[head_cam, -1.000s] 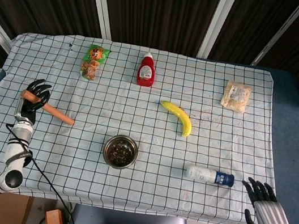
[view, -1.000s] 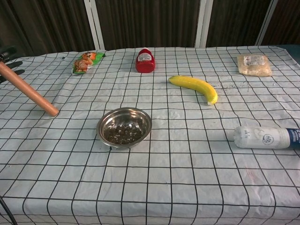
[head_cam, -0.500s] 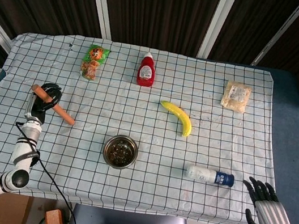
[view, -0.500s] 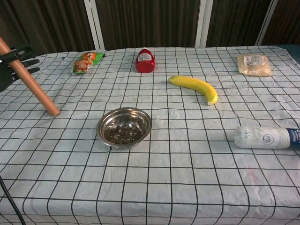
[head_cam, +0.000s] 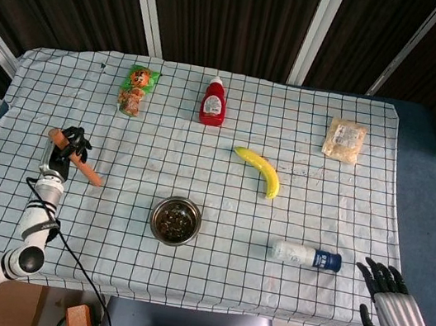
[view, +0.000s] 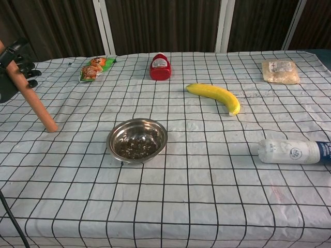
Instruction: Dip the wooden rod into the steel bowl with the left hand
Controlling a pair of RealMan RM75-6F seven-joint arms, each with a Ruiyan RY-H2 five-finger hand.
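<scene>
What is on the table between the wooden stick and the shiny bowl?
Nothing. In the chest view, only bare checked tablecloth lies between the tip of the wooden rod, held by the left hand, and the steel bowl. The head view shows the same.

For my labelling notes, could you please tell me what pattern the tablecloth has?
White tablecloth with a black grid of squares, clearest in the chest view.

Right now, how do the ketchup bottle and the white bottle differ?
The ketchup bottle is red and lies at the far edge, behind the bowl. The white bottle has a blue end and lies sideways near the front, right of the bowl. Neither is held.
</scene>
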